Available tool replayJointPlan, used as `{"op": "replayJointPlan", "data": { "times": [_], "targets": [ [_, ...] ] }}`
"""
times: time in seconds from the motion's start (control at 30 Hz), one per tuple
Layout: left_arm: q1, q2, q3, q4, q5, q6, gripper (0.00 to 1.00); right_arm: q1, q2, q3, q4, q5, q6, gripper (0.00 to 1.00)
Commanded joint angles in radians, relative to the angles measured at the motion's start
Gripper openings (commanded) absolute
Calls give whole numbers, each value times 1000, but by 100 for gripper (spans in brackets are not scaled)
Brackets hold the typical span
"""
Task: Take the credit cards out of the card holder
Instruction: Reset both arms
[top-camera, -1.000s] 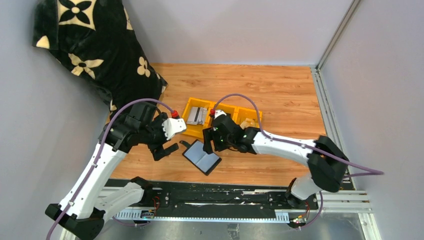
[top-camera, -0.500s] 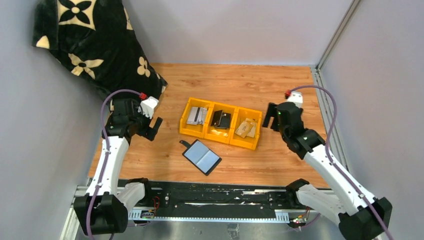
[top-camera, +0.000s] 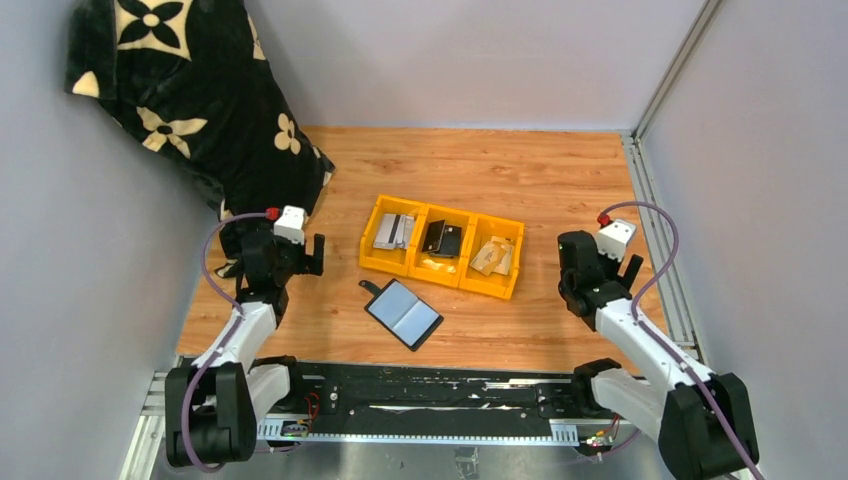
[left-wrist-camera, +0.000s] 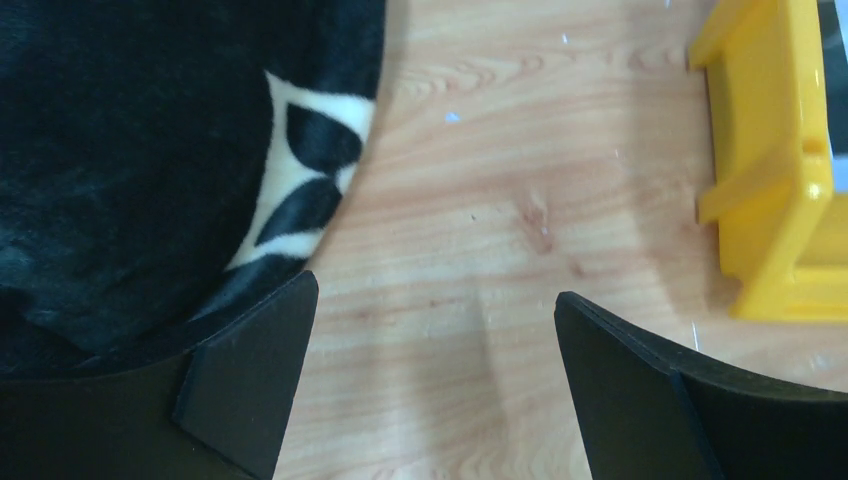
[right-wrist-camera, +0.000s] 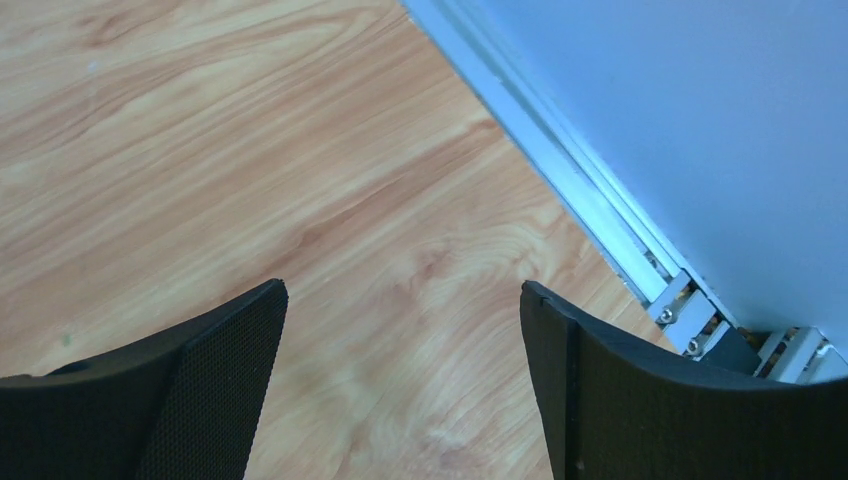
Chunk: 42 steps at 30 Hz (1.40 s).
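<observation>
The card holder (top-camera: 403, 313) lies open on the wooden table, pale grey-blue inside up, its black tab (top-camera: 370, 288) pointing to the far left. No card shows in its pockets. The credit cards lie in the yellow tray (top-camera: 462, 280): silvery-grey ones (top-camera: 393, 231) in the left compartment, black ones (top-camera: 441, 238) in the middle, tan ones (top-camera: 492, 255) in the right. My left gripper (top-camera: 314, 254) (left-wrist-camera: 435, 300) hangs open and empty left of the tray. Near the table's right edge my right gripper (top-camera: 631, 268) (right-wrist-camera: 400, 300) is open and empty, over bare wood.
A black blanket with cream flowers (top-camera: 190, 90) (left-wrist-camera: 150, 150) hangs over the far left corner, close to the left gripper. The tray's left end (left-wrist-camera: 780, 200) shows in the left wrist view. An aluminium rail (top-camera: 650, 210) (right-wrist-camera: 600, 230) and grey wall border the right side.
Both arms have drawn back from the card holder and tray to the table's sides. The right gripper's jaws have spread wider. The holder and cards have not moved.
</observation>
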Motion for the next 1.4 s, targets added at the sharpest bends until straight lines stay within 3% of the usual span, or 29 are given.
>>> {"op": "replayJointPlan", "data": {
  "times": [0.0, 0.1, 0.27, 0.37, 0.53, 0.6, 0.63, 0.67, 0.7, 0.73, 0.77, 0.8, 0.93, 1.37],
  "targets": [
    [16, 66, -103, 492, -74, -130, 100, -56, 62, -38, 245, 187, -29, 89],
    [22, 140, -165, 677, -69, -167, 100, -86, 101, -195, 663, 172, -222, 85],
    [25, 171, -128, 635, -116, -202, 100, -153, 186, -307, 970, -48, -226, 88],
    [25, 169, -180, 750, -127, -262, 100, -166, 316, -298, 1117, -111, -309, 89],
    [7, 463, -354, 1407, -51, -275, 100, -165, 357, -286, 1169, -359, -451, 90],
    [2, 404, -332, 1280, -57, -257, 100, -165, 385, -307, 1200, -522, -500, 90],
    [-10, 370, -292, 1173, -72, -244, 100, -164, 462, -338, 1408, -520, -527, 91],
    [-20, 352, -263, 1068, -101, -236, 100, -159, 539, -353, 1505, -486, -549, 92],
    [-36, 361, -214, 987, -118, -231, 100, -138, 542, -320, 1465, -450, -564, 93],
    [-56, 370, -192, 969, -132, -218, 100, -141, 511, -287, 1298, -442, -526, 93],
    [-77, 379, -176, 942, -151, -212, 100, -173, 470, -240, 1141, -480, -478, 94],
    [-88, 369, -165, 903, -168, -188, 100, -210, 453, -226, 1112, -529, -449, 94],
    [-93, 371, -174, 929, -173, -186, 100, -218, 486, -267, 1250, -532, -473, 94],
    [-93, 372, -164, 907, -180, -176, 100, -217, 485, -269, 1256, -533, -476, 95]
  ]
}}
